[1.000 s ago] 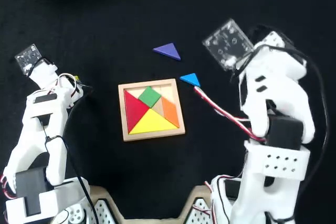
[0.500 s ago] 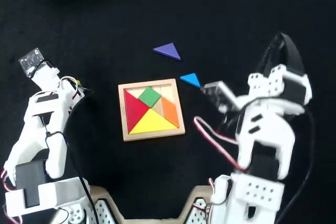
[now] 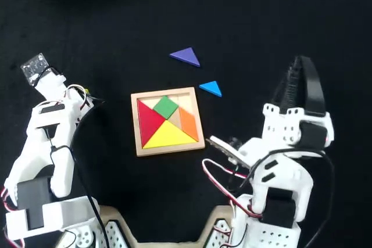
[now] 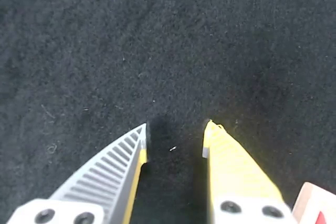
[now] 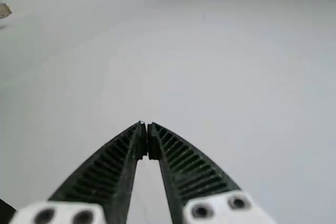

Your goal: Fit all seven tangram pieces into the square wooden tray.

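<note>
A purple triangle (image 3: 186, 57) and a blue triangle (image 3: 211, 88) lie outside the square wooden tray (image 3: 137, 143), near which the left gripper (image 4: 176, 132) has its fingers spread, while the right gripper (image 5: 145, 135) has them pressed together.

No legible text, label, brand, number or sign on anything.

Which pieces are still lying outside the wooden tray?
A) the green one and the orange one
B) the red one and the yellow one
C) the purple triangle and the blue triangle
C: the purple triangle and the blue triangle lie on the black table, apart from the tray.
</note>
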